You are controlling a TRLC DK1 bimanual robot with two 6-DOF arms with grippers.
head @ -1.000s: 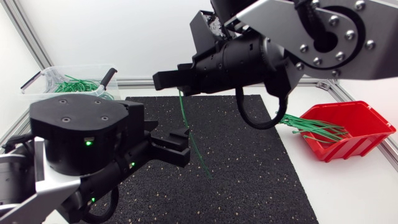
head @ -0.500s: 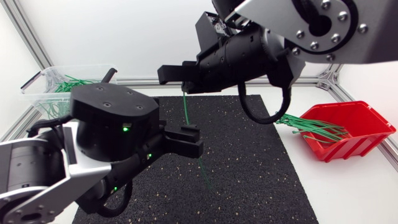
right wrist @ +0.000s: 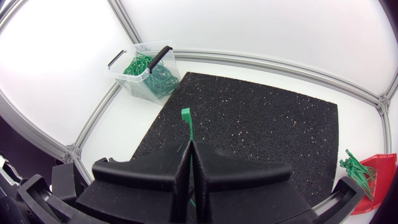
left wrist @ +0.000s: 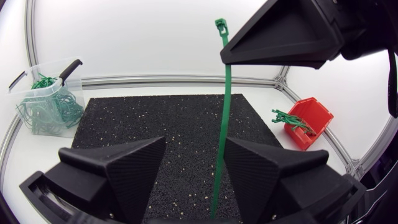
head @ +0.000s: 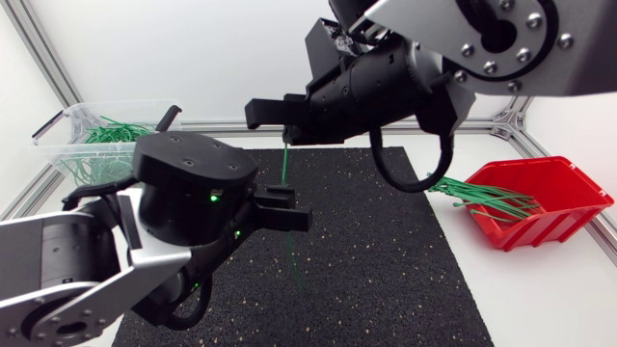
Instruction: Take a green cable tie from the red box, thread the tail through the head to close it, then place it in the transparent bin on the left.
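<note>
A green cable tie (head: 286, 166) hangs straight down over the black mat, gripped near its head by my right gripper (head: 256, 113), which is shut on it. In the right wrist view the tie's head (right wrist: 186, 117) sticks out past the closed fingers (right wrist: 155, 171). My left gripper (head: 289, 205) sits lower on the tie, open. In the left wrist view the strap (left wrist: 222, 118) runs between the two fingers, close to one finger (left wrist: 252, 165), with a gap to the other. The tail end hangs free below. Loose green ties fill the red box (head: 545, 202) at the right.
The transparent bin (head: 72, 123), holding closed green ties and fitted with a black handle, stands at the back left off the black mat (head: 395, 260). An aluminium frame rail (head: 222, 125) borders the table at the back and sides.
My left arm has shifted slightly, keeping its fingers around the hanging tie, and they have narrowed. The right gripper shifted slightly and still holds the tie.
</note>
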